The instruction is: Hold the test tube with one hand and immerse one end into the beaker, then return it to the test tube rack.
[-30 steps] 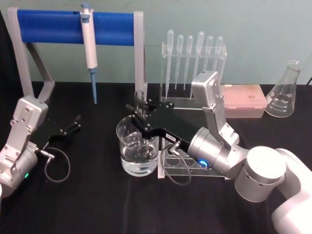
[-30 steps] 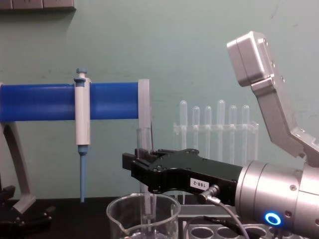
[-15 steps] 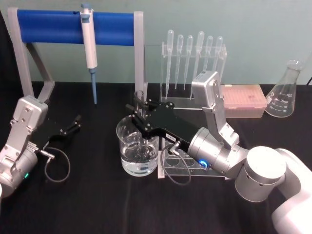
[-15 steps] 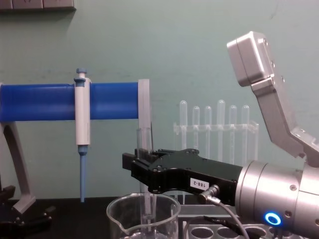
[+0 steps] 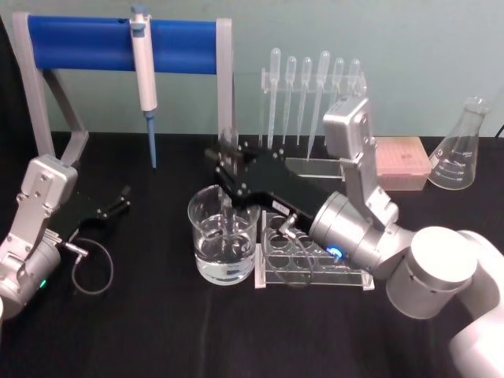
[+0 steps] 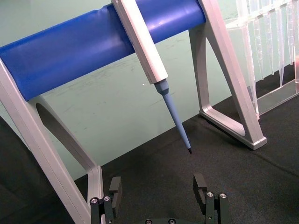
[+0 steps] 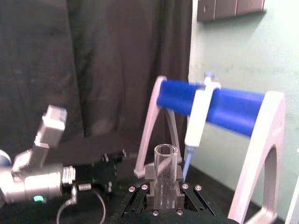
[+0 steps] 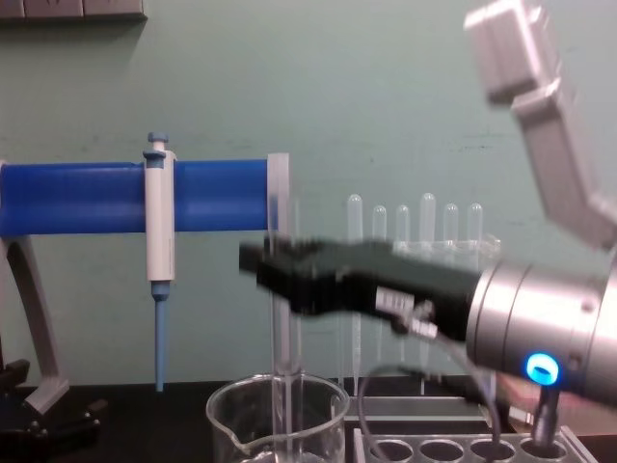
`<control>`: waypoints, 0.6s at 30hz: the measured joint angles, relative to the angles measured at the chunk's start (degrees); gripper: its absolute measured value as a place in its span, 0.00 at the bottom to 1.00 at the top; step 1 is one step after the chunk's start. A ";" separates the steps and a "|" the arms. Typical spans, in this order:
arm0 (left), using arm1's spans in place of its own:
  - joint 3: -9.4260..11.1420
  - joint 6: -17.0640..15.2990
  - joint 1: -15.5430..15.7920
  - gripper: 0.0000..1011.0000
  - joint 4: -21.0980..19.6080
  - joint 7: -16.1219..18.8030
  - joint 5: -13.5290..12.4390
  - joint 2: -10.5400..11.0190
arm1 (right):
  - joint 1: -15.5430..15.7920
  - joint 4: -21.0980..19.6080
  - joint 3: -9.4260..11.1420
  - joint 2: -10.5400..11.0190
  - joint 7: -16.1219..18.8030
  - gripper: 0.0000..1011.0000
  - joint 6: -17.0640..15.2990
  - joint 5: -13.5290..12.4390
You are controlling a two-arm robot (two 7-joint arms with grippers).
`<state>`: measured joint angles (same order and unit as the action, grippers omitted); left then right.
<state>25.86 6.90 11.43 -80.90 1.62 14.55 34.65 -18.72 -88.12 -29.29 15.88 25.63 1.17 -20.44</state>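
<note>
The right gripper (image 5: 227, 164) is clenched on the test tube (image 5: 227, 206), holding it upright above the beaker (image 5: 224, 244), which sits at the table's centre with clear liquid in its bottom. In the chest view the tube (image 8: 281, 386) hangs from the black fingers (image 8: 289, 273) with its lower part reaching down inside the beaker's rim (image 8: 278, 394). A clear tube rack (image 5: 313, 264) stands at the beaker's 3 o'clock, just beside it. The left gripper (image 5: 116, 202) rests parked at 9 o'clock, fingers spread apart, below the blue-barred stand (image 5: 118, 35) carrying the pipettor (image 5: 143, 75).
</note>
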 joint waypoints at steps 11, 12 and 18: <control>0.00 0.00 0.00 0.99 0.00 0.00 0.00 0.00 | 0.10 -9.54 2.81 2.48 -0.16 0.22 -2.20 -3.05; 0.00 0.00 0.00 0.99 0.00 0.00 0.00 0.00 | 0.10 -9.54 2.81 2.48 -0.16 0.22 -2.20 -3.05; 0.00 0.00 0.00 0.99 0.00 0.00 0.00 0.00 | 2.34 -13.44 5.84 5.82 -1.93 0.22 -3.08 -4.23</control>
<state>25.86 6.91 11.43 -80.90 1.62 14.55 34.65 -16.38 -101.56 -23.45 21.70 23.70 -1.90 -24.67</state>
